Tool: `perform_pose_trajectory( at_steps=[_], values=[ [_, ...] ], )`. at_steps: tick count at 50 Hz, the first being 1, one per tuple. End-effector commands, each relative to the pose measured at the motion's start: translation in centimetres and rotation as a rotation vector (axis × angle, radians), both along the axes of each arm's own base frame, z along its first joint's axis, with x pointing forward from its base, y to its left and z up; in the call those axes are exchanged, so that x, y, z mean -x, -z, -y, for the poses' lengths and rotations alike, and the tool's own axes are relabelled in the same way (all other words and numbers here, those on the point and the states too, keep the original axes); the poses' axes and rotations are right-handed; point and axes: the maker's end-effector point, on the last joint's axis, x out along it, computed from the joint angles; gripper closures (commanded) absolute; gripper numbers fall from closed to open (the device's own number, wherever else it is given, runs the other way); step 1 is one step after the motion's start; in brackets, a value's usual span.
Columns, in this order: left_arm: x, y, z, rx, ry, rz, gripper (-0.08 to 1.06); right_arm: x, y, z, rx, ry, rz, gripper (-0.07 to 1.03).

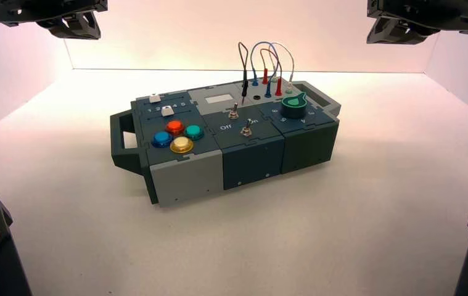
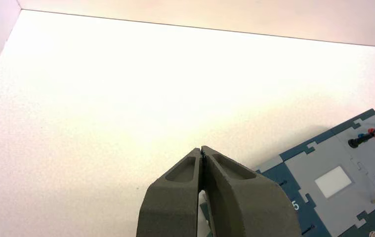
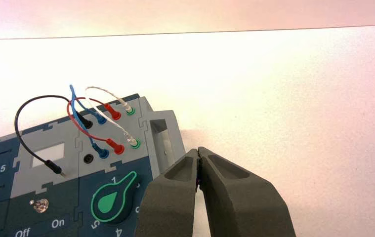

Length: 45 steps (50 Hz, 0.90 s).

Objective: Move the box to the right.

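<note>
The left gripper hangs in the upper left of the high view; its fingers are closed tip to tip, with nothing in them; the box sits on the worktop around the middle of the frame, slightly tilted, its right end higher in the picture; at its left are a dark handle, two white sliders and blue, red, yellow and green buttons; two toggle switches come next, then black, blue, red and white wires looping above the green knob, then a grey handle; the right gripper hangs in the upper right, its fingers likewise closed on nothing.
</note>
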Motion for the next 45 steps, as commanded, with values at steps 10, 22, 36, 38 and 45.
perform_pose_trajectory(
  at_steps=[10,22,36,38,45],
  values=[
    [-0.8,-1.3,0.3,0.009,0.002,0.033,1.01,-0.8,-1.4,-0.2,-0.012,0.002,0.039,0.99],
    [-0.4,-1.1,0.7,0.014,0.023,-0.059,1.01,-0.8,-1.1,-0.2,-0.009,0.002,0.030,0.99],
    [1.9,1.0,1.1,0.009,0.060,-0.243,1.01,-1.0,-1.0,-0.2,-0.002,0.004,0.032,0.99],
    [2.2,1.2,1.1,0.009,0.060,-0.260,1.01,-1.0,-0.8,-0.2,0.000,0.004,0.026,0.99],
    [3.5,1.9,1.5,0.018,0.076,-0.341,1.01,-1.5,-0.2,-0.4,0.004,-0.001,-0.006,0.99]
  ],
)
